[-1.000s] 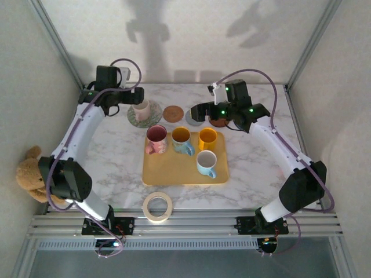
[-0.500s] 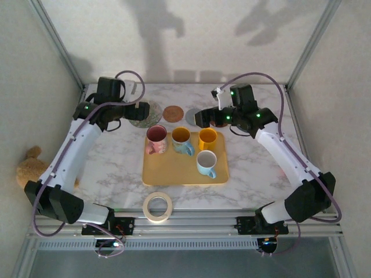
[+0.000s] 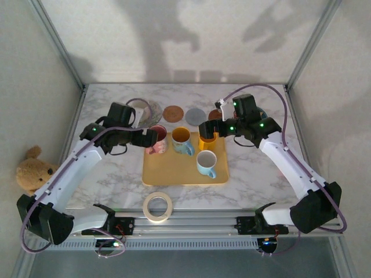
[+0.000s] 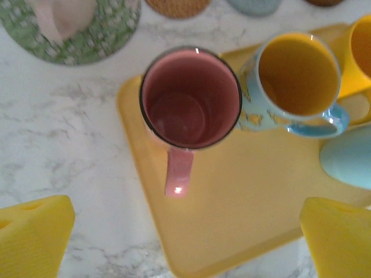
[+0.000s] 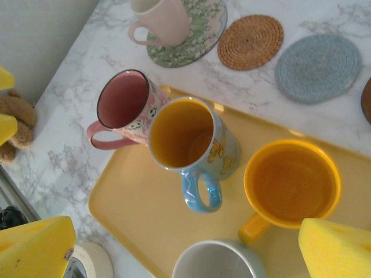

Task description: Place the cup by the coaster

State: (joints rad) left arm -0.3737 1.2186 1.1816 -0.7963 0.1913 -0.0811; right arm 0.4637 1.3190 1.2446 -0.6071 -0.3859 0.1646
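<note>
Four cups [image 3: 206, 161] on yellow tray [image 3: 173, 172]

From above, the left arm [image 3: 87, 156] covers the near-left part of the green coaster [image 3: 153, 110], and its jaws overlap the pink mug [image 3: 160, 142], hiding that mug's left side. The right arm [image 3: 255, 124] hides much of the dark brown coaster [image 3: 215, 114], and its jaws cover part of the orange mug [image 3: 207, 142].

In the left wrist view the top edge cuts a blurred pale cup [image 4: 58, 17], probably the 1 standing on the green coaster, as well as the woven coaster [image 4: 177, 6] and the grey-blue coaster [image 4: 255, 4]. The right edge crops the pale blue mug [image 4: 348, 156].

In the right wrist view the bottom edge cuts that mug again and the tape roll [image 5: 93, 260]. The left edge cuts the teddy bear [image 5: 14, 124].
</note>
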